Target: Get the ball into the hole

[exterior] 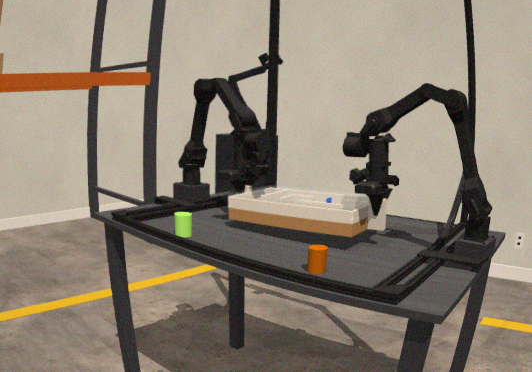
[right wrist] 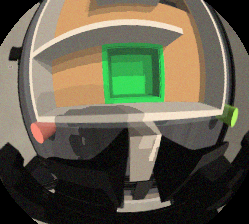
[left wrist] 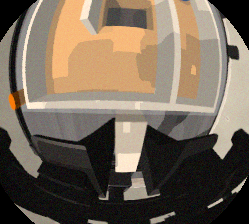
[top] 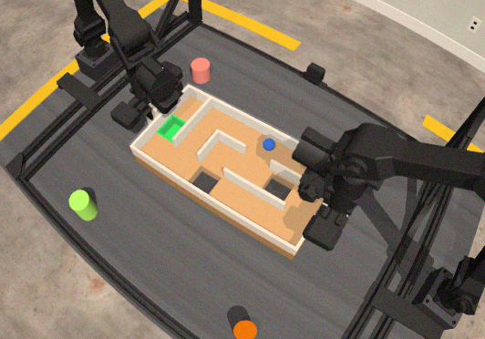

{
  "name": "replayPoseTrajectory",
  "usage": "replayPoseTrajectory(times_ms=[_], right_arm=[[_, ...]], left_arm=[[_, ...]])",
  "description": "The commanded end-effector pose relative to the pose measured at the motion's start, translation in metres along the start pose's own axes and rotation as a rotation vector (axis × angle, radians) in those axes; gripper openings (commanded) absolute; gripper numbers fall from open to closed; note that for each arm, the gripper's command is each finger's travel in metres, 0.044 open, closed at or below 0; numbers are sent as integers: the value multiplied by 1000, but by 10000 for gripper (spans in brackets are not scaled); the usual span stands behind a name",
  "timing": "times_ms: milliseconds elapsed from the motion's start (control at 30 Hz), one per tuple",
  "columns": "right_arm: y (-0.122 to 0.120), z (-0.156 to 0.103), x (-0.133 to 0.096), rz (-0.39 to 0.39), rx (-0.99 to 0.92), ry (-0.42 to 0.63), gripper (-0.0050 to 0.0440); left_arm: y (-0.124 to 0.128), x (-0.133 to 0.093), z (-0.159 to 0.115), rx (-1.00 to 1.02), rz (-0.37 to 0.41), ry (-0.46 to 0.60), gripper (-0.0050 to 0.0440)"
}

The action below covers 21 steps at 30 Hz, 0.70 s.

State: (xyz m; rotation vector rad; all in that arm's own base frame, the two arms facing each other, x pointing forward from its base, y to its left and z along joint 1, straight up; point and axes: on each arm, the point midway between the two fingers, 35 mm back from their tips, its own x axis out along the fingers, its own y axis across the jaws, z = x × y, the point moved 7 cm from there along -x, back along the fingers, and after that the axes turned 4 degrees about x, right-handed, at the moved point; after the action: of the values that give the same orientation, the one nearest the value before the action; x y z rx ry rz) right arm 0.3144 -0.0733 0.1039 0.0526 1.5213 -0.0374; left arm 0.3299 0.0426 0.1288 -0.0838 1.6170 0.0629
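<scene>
The board (top: 219, 202) (exterior: 295, 221) (left wrist: 74, 105) is held above the table, its shadow beneath it. The blue ball (top: 269, 144) (exterior: 328, 200) is on its floor near the far long wall, between the L-shaped wall (top: 232, 141) and a short wall (top: 284, 171). The green-bottomed hole (top: 171, 128) (right wrist: 133, 75) is at the opposite end, behind a cross wall. Two black holes (top: 205, 181) (top: 278, 188) lie nearer the front long wall. My left gripper (exterior: 376, 211) (left wrist: 124, 121) is shut on the white handle at one end; my right gripper (right wrist: 136, 131) is shut on the other end's handle.
A pink cylinder (top: 201, 71) (right wrist: 43, 132) stands close to the board's green-hole end. A lime cylinder (top: 84, 205) (exterior: 183, 224) and an orange cylinder (top: 245, 330) (exterior: 317, 259) stand on the table in front of the board. Black frame rails border the table top.
</scene>
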Motion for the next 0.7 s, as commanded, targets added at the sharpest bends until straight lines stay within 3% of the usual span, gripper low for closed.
replayPoseTrajectory(times_ms=[0,467,667], right_arm=[[3,-2,-2,-27,1,12,20],[2,8,-21,-16,2,96,20],[0,7,-18,-1,2,82,20]], left_arm=[[-3,0,2,1,27,-12,20],[-1,20,-7,1,16,-95,20],[0,16,-5,2,1,-81,20]])
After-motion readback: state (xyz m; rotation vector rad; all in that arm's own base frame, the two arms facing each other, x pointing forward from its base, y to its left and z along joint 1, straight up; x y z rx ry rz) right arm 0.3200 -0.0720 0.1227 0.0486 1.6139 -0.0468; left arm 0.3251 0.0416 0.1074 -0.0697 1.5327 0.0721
